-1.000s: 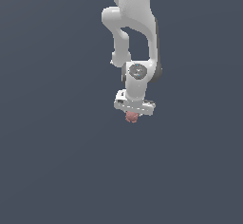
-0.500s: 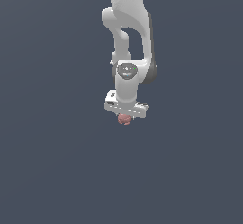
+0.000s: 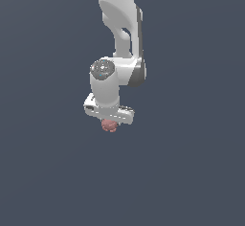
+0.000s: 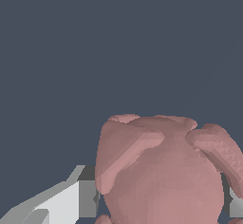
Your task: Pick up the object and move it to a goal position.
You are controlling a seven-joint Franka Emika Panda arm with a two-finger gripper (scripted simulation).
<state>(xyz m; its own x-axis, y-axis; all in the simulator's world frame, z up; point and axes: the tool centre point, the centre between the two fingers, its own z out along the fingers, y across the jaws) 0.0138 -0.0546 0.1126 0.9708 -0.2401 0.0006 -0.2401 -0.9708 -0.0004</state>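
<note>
The object is a small pinkish-red lumpy blob hanging just under the white hand of the arm in the exterior view. My gripper is shut on it, and the hand hides its upper part. In the wrist view the object fills the near field, squeezed between two fingers, one on each side of it. The blob is much narrower than the hand's crossbar.
The white arm comes down from the top of the exterior view. All around is a plain dark grey-blue ground with no other object or marker showing.
The arm has swung toward the exterior view's left, carrying the object with it. The hand stays shut on the blob throughout.
</note>
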